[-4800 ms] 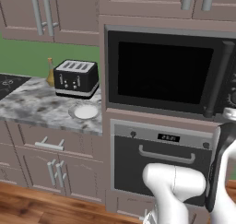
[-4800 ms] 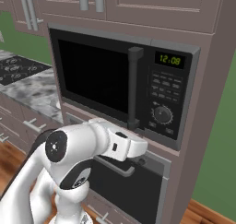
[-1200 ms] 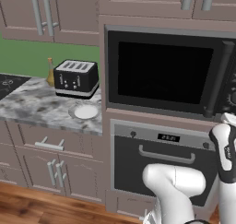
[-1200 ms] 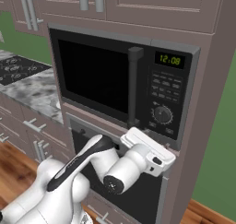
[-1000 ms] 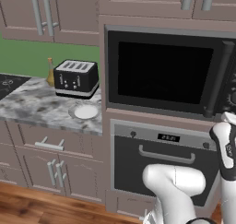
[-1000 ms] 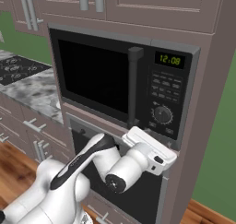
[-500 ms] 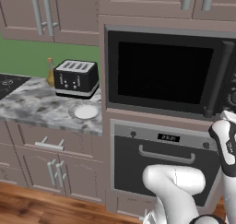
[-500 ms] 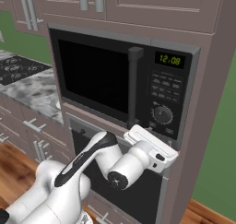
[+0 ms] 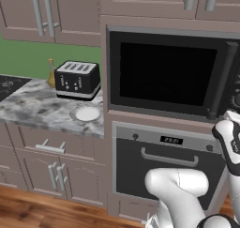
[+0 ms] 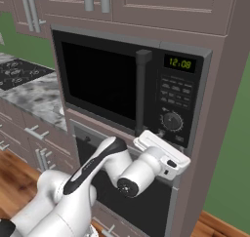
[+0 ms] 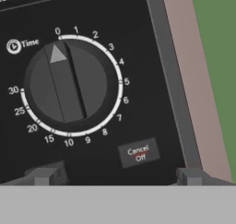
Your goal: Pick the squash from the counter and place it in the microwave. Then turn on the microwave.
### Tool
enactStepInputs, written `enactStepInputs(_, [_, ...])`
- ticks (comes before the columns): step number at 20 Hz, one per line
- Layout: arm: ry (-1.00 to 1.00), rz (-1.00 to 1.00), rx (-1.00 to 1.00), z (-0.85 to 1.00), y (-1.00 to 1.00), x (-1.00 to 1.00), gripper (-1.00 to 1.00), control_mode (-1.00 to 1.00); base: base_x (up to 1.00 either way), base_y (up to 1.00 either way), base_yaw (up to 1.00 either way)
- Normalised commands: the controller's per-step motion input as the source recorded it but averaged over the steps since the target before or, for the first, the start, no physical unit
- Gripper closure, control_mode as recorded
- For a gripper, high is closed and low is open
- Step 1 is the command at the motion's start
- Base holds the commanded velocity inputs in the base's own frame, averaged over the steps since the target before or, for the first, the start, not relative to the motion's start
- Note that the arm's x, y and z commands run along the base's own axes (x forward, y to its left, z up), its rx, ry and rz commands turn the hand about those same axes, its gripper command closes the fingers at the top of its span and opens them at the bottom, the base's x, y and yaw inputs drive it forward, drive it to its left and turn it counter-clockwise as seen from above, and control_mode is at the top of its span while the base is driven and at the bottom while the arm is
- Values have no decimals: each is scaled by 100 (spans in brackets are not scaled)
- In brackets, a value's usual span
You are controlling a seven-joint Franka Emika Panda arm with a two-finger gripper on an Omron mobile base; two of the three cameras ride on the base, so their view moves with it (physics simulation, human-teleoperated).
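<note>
The microwave [image 9: 164, 72] [image 10: 102, 80] is built into the wall unit, its black glass door closed. Its side panel carries a lit green display [image 10: 178, 63] and a round timer knob [image 10: 172, 120]. My gripper [image 10: 163, 150] hangs right in front of that panel, just below the knob. In the hand view the knob [image 11: 69, 82] points near 0, with a Cancel/Off button [image 11: 138, 152] below it. My gripper [image 11: 115, 177] is open and holds nothing, and both fingertips [image 11: 41, 176] sit close to the panel. The squash is out of view. The counter [image 9: 42, 110] lies to the left.
On the counter stand a black toaster [image 9: 77, 79], an empty white plate [image 9: 87, 113] and an amber bottle [image 9: 51, 72]. An oven [image 9: 164, 161] with a horizontal handle sits under the microwave. A stovetop [image 10: 19, 72] is at the far left. Cabinets hang above.
My hand has crept slightly up and closer to the microwave's control panel. Several seconds ago it was lower, in front of the oven. The jaws have stayed open.
</note>
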Motion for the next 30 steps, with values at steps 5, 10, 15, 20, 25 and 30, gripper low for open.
enactStepInputs(5, [0,0,0,0,-4,3,-100,-100,0,0,0])
enactStepInputs(10, [0,-1,0,0,0,0,-100,-100,0,0,0])
enactStepInputs(15, [0,-4,0,0,0,2,-100,-100,0,0,0])
enactStepInputs(20, [0,-7,0,0,0,15,-100,-100,0,0,0])
enactStepInputs(25, [0,-8,0,0,0,8,-100,-100,0,0,0])
enactStepInputs(30, [-1,-5,0,-7,0,0,-100,-100,0,0,0])
